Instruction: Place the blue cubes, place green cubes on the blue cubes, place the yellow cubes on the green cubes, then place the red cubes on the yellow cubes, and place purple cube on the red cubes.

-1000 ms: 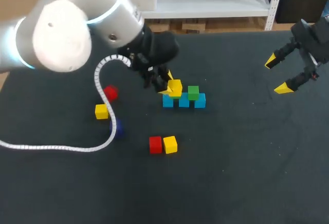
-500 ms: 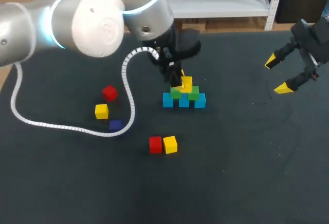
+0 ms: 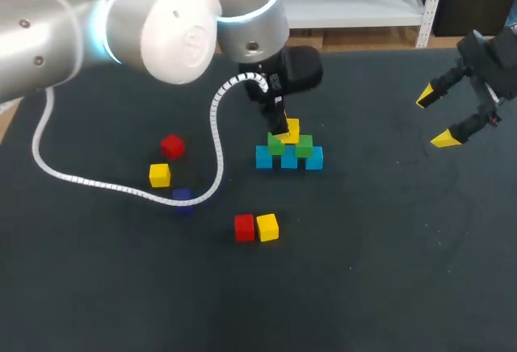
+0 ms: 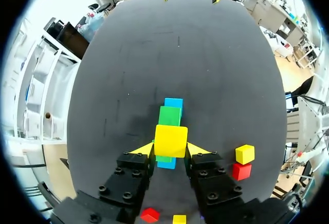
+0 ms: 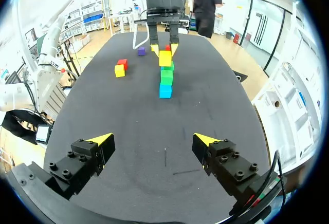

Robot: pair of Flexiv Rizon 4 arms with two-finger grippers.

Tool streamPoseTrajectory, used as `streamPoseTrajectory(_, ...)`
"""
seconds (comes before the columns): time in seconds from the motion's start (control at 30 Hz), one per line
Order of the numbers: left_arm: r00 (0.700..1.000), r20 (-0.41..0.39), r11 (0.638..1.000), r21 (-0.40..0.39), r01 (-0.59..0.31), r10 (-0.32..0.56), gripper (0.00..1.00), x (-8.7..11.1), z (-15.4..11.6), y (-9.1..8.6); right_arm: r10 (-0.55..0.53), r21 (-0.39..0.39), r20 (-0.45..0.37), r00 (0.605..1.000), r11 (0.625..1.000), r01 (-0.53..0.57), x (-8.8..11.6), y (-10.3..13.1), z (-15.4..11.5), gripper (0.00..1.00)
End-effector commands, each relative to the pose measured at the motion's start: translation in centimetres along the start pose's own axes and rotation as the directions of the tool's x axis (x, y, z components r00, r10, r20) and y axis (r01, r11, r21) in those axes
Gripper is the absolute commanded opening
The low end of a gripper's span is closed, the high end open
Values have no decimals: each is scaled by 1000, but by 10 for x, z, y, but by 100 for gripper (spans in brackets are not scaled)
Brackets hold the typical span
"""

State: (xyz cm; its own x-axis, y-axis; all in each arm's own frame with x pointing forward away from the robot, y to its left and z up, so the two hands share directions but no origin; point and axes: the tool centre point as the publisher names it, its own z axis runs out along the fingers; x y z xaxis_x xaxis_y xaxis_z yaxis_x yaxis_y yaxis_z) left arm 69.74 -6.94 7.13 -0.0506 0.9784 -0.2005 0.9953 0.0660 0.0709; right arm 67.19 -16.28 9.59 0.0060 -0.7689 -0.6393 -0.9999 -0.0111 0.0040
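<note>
Three blue cubes (image 3: pixel 289 160) lie in a row with two green cubes (image 3: pixel 304 146) on top. My left gripper (image 3: pixel 283 132) is shut on a yellow cube (image 3: pixel 291 130) at the top of the two green cubes; whether it rests on them I cannot tell. In the left wrist view the yellow cube (image 4: pixel 170 141) sits between the fingers of that gripper (image 4: pixel 169 150), above the green (image 4: pixel 169 116) and blue (image 4: pixel 174 103) cubes. My right gripper (image 3: pixel 440 116) hangs open and empty at the far right (image 5: pixel 154 142), facing the stack (image 5: pixel 165 75).
Loose cubes lie on the black table: a red one (image 3: pixel 171 145), a yellow one (image 3: pixel 160 175) and a purple one (image 3: pixel 182 197) to the left, and a red (image 3: pixel 244 227) and yellow (image 3: pixel 267 227) pair in front of the stack. The left arm's white cable (image 3: pixel 212 126) trails over the left cubes.
My left arm has swung right with the yellow cube, from over the stack's left end to above the middle of the green cubes. The right arm has kept still.
</note>
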Motion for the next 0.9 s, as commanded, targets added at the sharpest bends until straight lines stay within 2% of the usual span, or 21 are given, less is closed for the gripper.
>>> streamPoseTrajectory(0.03,1000,-8,1000,7,-2,2,0,-3,2,4,-1,-1,2,1000,1000,1,0,-1,0,100)
streamPoseTrajectory(0.9,1000,2,999,31,-12,12,0,0,8,9,-1,-1,2,1000,1000,1,0,-1,0,100)
